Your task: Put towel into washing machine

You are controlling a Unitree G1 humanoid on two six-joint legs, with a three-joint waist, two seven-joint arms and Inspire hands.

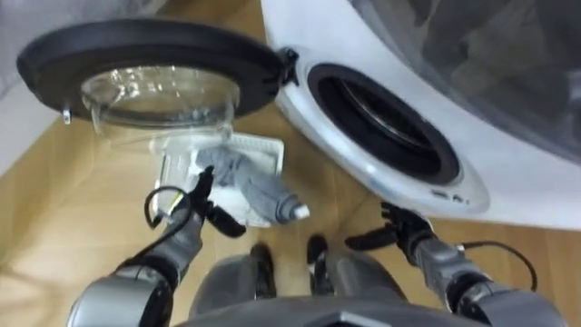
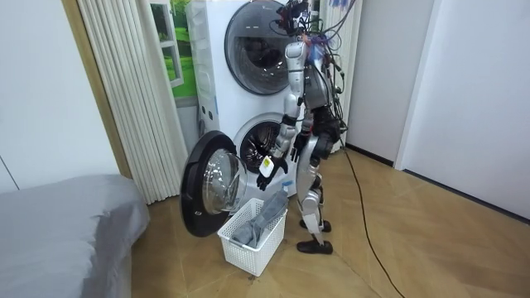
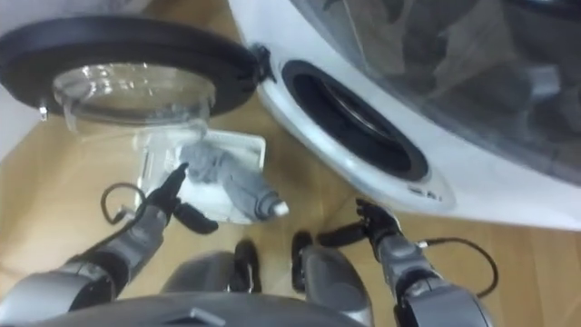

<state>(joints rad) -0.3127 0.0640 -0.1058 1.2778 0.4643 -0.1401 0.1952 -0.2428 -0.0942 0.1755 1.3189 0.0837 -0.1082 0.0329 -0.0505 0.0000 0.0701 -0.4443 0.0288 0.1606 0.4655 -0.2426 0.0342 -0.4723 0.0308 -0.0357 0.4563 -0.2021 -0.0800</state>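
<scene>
A grey towel (image 1: 250,182) lies bunched in a white laundry basket (image 1: 263,145) on the floor, just below the washing machine's open door (image 1: 154,54). The dark drum opening (image 1: 381,118) gapes to the right of it. My left hand (image 1: 195,211) hovers open over the basket's near edge, its fingers stretched towards the towel without holding it. My right hand (image 1: 408,232) is open and empty, low in front of the machine's white front panel. In the room view I stand upright facing the machine, with the basket (image 2: 248,248) at my feet.
A second machine is stacked above the lower one (image 2: 248,50). The open door (image 2: 207,186) swings out over the basket towards the curtain (image 2: 124,91). A grey bed (image 2: 58,232) fills the room view's lower left. Wooden floor stretches behind me.
</scene>
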